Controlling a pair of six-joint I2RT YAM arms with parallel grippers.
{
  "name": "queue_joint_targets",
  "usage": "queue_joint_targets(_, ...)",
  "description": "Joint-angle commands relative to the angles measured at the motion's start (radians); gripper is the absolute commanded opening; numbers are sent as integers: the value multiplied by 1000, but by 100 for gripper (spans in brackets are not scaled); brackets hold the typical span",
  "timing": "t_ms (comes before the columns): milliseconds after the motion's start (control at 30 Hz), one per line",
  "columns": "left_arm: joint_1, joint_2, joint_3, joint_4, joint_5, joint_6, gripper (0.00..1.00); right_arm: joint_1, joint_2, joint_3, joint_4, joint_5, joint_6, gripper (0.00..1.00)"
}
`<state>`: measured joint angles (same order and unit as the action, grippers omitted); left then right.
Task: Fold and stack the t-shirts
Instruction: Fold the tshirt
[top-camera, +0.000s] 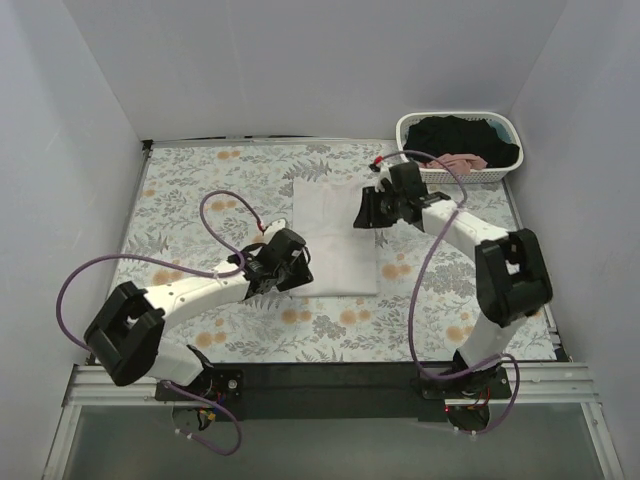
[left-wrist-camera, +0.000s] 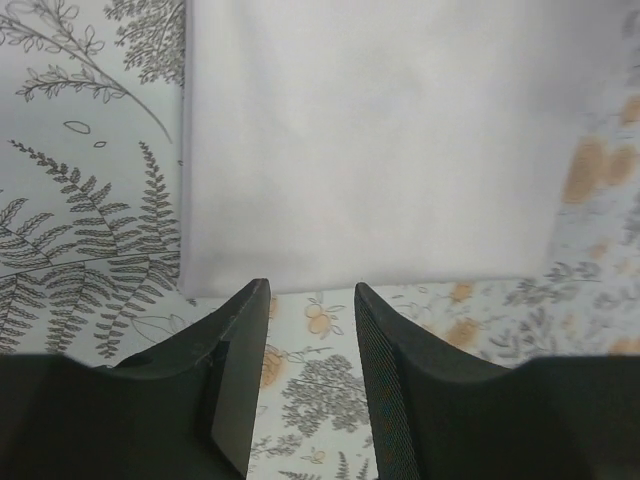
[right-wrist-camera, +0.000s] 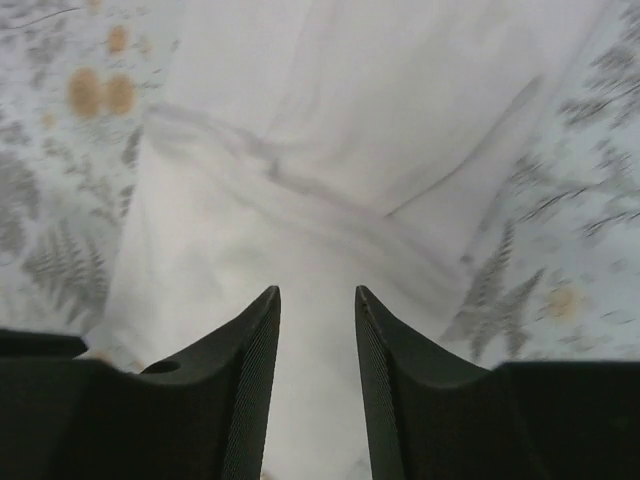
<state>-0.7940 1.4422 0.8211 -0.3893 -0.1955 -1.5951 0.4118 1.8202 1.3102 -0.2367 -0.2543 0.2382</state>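
A white t-shirt (top-camera: 332, 232) lies folded into a long rectangle in the middle of the floral tablecloth. My left gripper (top-camera: 290, 268) is open and empty at the shirt's near left corner; in the left wrist view its tips (left-wrist-camera: 310, 292) stop just short of the shirt's edge (left-wrist-camera: 370, 140). My right gripper (top-camera: 366, 211) is open and empty over the shirt's far right edge; in the right wrist view it (right-wrist-camera: 318, 296) hovers above wrinkled white cloth (right-wrist-camera: 330, 150). Black (top-camera: 455, 135) and pink (top-camera: 458, 161) shirts lie in the basket.
The white lattice basket (top-camera: 507, 160) stands at the far right corner. The floral tablecloth (top-camera: 190, 190) covers the table. White walls close in the left, back and right sides. Purple cables loop beside each arm.
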Motion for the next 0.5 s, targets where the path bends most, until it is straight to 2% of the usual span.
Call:
queue_joint_targets(0,4,-146,-49,108,10,-37,38,-2,-244,-299,272,-335,136,44)
queue_joint_targets(33,7,-158,-68,174,34,-39,38,-7,-281,-366,337,-383,169,44)
queue_joint_targets(67,19,-170,-107,206,59,-40,38,-11,-312,-502,399,-422,240,46)
queue_joint_targets(100,24,-170,-126,260,102,-43,38,-13,-359,-555,495,-465,260,47)
queue_joint_targets(200,50,-157,-207,361,154,-58,37,-25,-387,-710,595,-525,286,48)
queue_joint_targets(333,105,-128,-333,495,252,-118,35,-48,-342,-844,743,-585,308,48)
queue_joint_targets(467,147,-97,-431,550,269,-201,35,-82,-224,-923,850,-605,317,48)
